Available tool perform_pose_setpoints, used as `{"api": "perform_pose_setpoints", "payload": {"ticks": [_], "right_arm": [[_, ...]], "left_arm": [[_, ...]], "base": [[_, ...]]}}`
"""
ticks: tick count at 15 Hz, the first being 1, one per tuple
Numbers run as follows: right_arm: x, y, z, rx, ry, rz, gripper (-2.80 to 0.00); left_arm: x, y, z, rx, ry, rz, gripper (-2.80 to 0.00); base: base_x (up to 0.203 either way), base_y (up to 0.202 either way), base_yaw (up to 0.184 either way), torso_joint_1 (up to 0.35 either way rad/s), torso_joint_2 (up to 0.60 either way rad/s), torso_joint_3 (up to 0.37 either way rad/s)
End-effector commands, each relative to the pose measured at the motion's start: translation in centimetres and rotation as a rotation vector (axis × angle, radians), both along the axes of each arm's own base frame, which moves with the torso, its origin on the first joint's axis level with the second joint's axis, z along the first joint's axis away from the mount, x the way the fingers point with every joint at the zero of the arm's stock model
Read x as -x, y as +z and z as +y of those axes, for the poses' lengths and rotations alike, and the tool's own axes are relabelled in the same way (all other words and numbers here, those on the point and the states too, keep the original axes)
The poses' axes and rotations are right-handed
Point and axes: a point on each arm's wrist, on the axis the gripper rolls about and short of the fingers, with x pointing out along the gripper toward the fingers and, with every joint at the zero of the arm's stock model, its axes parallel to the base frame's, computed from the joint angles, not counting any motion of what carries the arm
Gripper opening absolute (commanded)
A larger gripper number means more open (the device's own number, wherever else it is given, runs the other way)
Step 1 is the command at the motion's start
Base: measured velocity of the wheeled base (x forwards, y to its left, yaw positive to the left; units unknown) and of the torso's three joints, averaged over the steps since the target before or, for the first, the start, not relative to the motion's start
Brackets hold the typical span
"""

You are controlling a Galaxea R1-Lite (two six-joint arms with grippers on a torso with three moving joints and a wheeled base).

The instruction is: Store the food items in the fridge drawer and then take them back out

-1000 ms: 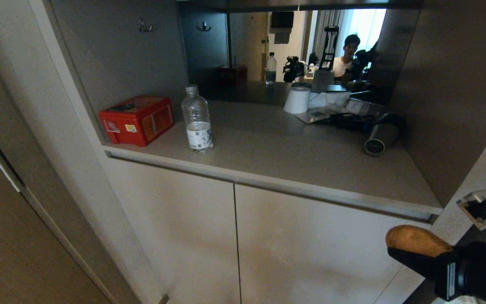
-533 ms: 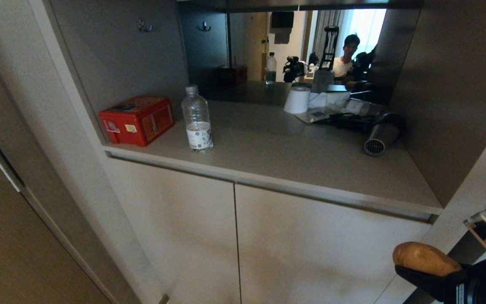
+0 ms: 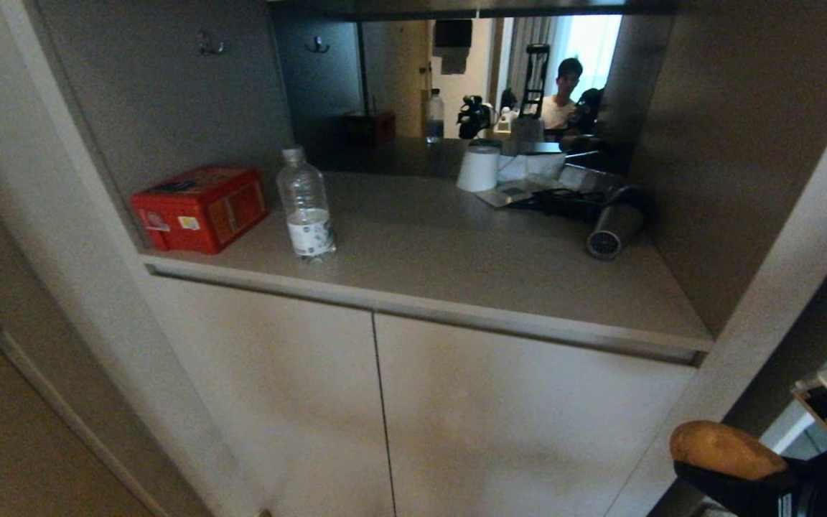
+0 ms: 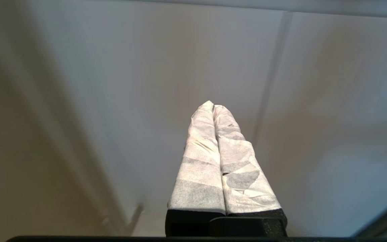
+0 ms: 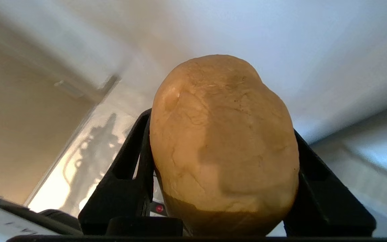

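while right hand (image 5: pixel 223 174) grips potato (image 5: pixel 223 144)

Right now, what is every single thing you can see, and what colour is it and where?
Tin box: one, red, counter's left end.
Water bottle: one, clear, right of the box.
Paper roll: one, white, back of the counter by the mirror.
Hair dryer: one, dark grey, counter's right end.
Cabinet doors: two, beige, shut, under the counter.
Person: one, seen in the mirror.
Potato: one, tan-brown, held at lower right.
Right gripper: black jaws clamped on the potato.
Left gripper: white-wrapped, jaws shut, facing the doors.
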Motion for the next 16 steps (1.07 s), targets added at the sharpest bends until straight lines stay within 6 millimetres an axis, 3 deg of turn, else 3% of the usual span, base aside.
{"api": "perform_pose_setpoints", "payload": {"ticks": [1, 10, 16], "right_arm": [[0.0, -0.2, 0.0, 0.003, -0.001, 0.006, -2.8], [-0.2, -0.7, -0.3, 0.014, -0.036, 0.035, -2.8], [-1.6, -1.7, -0.6, 0.041, -0.085, 0.106, -2.8]], "left_arm": [[-0.1, -0.3, 0.0, 0.0, 0.0, 0.01, -2.8], [-0.1, -0.3, 0.0, 0.0, 0.0, 0.01, -2.8], [-0.1, -0.3, 0.0, 0.0, 0.0, 0.011, -2.8]], "base": [[-0.003, 0.007, -0.169, 0.007, 0.0, 0.002], [0.001, 0.009, -0.173, 0.003, 0.0, 0.002], [0.0, 0.008, -0.173, 0.004, 0.0, 0.001]]}}
